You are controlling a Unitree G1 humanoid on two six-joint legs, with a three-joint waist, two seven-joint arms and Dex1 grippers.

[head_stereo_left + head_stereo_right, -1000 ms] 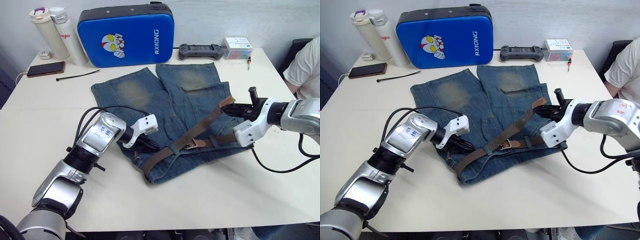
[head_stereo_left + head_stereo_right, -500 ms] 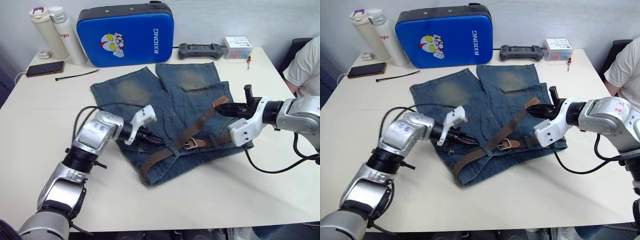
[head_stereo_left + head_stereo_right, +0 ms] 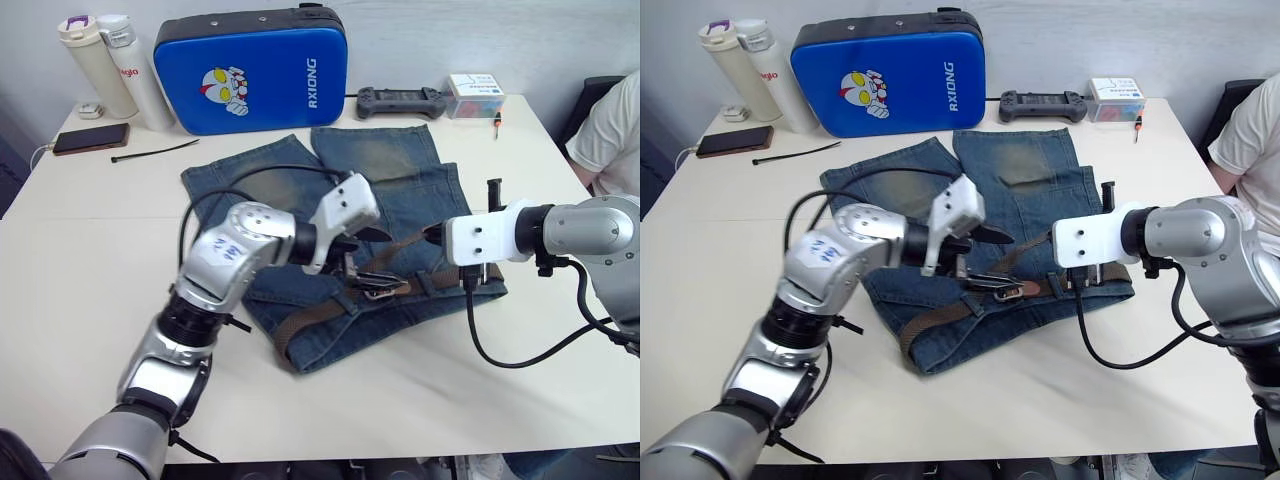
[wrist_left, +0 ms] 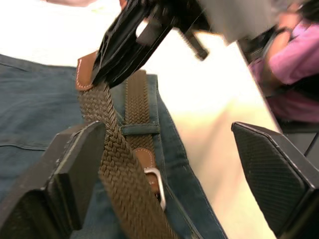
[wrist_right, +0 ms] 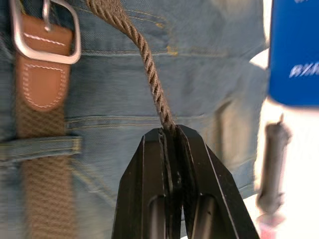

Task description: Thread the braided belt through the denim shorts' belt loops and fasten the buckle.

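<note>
1. The denim shorts [image 3: 300, 190] lie flat in the middle of the table [image 3: 90, 250], just in front of a blue case [image 3: 250, 70].
2. The left pincer [image 3: 362, 236] hangs over the shorts with its fingers spread wide, the braided belt [image 4: 119, 174] passing between them.
3. The buckle [image 5: 42, 30] rests on the waistband, beside a belt loop [image 4: 139, 130] that the belt runs under.
4. The right pincer [image 5: 170, 137] is clamped tight on the belt's free end, holding it raised above the shorts' right side.
</note>
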